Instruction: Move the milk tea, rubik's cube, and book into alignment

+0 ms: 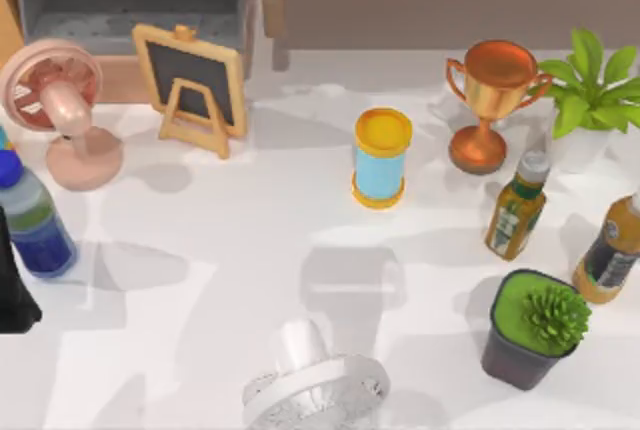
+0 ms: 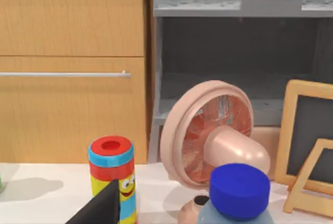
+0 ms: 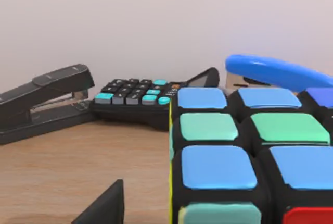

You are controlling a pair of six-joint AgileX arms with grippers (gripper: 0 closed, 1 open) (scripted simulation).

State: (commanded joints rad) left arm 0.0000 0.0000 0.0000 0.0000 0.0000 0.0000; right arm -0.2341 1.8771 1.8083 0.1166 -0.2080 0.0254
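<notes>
The right hand [image 3: 104, 208] is up close to the rubik's cube [image 3: 250, 156] on the wooden shelf. I cannot tell if it is open. Next it must grab the cube. The left arm waits by the pink fan [image 1: 55, 100].

Blue, green and red stickers edged in black were seen on the rubik's cube [image 3: 250, 161]; the stapler [image 3: 44, 99] was black.

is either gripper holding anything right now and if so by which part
It cannot be told. The right wrist view shows the rubik's cube very close on a wooden surface, beside a dark fingertip, with no grip visible. The left wrist view looks at a pink fan.
</notes>
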